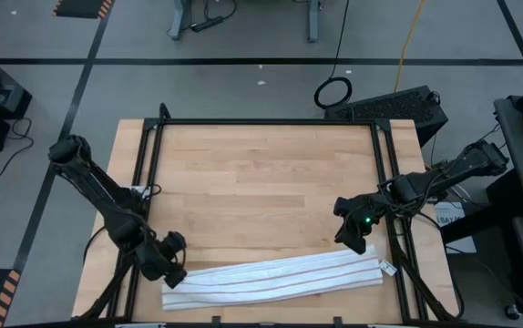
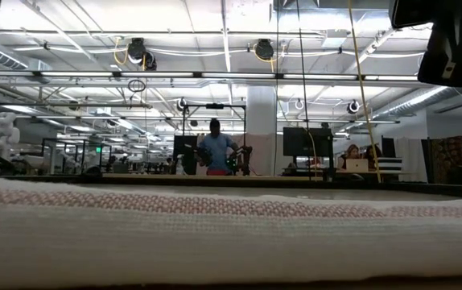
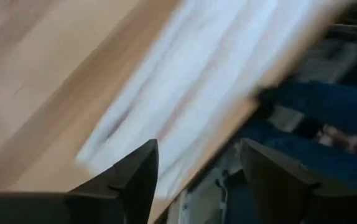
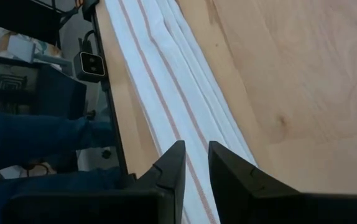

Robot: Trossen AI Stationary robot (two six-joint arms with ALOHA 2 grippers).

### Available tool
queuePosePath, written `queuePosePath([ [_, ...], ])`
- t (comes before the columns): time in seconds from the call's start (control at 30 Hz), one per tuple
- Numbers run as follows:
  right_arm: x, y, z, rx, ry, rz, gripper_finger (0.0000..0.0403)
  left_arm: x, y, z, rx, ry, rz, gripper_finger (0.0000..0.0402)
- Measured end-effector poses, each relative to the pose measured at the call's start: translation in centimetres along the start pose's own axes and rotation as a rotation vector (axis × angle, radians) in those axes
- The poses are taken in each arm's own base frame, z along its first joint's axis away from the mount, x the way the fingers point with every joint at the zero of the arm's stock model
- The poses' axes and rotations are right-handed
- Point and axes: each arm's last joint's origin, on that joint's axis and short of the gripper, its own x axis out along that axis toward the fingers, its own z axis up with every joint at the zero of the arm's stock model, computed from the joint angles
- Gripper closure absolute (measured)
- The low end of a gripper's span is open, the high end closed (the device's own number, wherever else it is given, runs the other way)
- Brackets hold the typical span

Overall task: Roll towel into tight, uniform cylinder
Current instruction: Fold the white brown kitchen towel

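The white towel with thin stripes [image 1: 280,273] lies flat as a long, narrow folded strip along the table's near edge. It fills the foreground of the low view [image 2: 231,225]. My left gripper [image 1: 172,271] is at the strip's left end. Its fingers are part open over that end in the left wrist view [image 3: 197,168], which shows the towel [image 3: 191,81] blurred. My right gripper [image 1: 355,241] hovers just beyond the strip's right end, on its far side. Its fingers [image 4: 197,155] stand a narrow gap apart, pointing along the towel [image 4: 166,93].
Black frame rails [image 1: 148,182] run along the table's left, right and far edges. A small tag [image 1: 387,268] sticks out at the towel's right end. A person's legs in blue jeans [image 4: 29,137] stand by the near edge. Bare wood [image 1: 261,182] lies beyond the towel.
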Motion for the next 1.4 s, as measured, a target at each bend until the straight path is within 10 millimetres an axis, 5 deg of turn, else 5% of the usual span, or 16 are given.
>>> queuePosePath([
  [0.23,0.1,-0.4,0.5,-0.034,-0.013,-0.014,0.0342,2.4,-1.5,0.9,0.389,-0.046,-0.022,0.0212],
  [0.57,0.0,-0.6,1.1,0.003,-0.045,-0.011,0.0342,6.6,-1.9,2.8,0.593,-0.053,0.035,0.0244],
  [1.0,0.0,-0.6,1.1,-0.01,-0.045,-0.012,0.0342,9.5,-1.2,3.3,0.583,-0.035,0.119,0.025],
  [1.4,0.0,-0.6,1.1,-0.022,-0.045,-0.013,0.0342,9.2,-1.7,3.5,0.547,-0.039,0.103,0.0394],
])
